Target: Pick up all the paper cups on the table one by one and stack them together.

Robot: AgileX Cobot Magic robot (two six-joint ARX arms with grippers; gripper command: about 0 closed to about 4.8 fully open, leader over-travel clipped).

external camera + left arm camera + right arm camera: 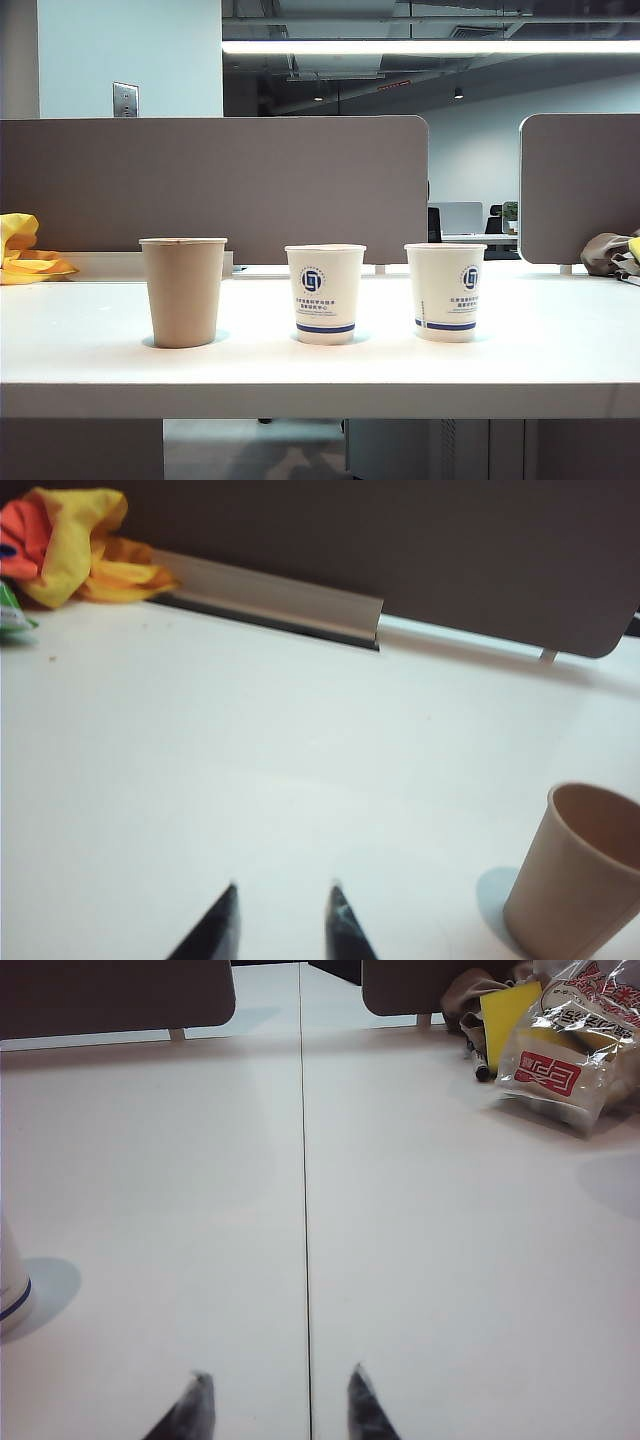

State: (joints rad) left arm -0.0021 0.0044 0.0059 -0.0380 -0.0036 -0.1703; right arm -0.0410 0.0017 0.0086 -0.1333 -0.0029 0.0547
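- The left end effector [281, 925] is hovering empty, tips parted, over the table [250, 780], left of the brown cup [575, 875].
- The right end effector [275, 1405] is gaping wider, empty, right of a white cup [10, 1290].
- The three cups are standing upright, apart in a row, ready for stacking: brown cup [183, 290], middle white cup [325, 292], right white cup [445, 290].

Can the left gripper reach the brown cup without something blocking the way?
Probably yes. The left gripper hangs open and empty over bare table, and the brown cup stands upright off to one side with nothing between them.
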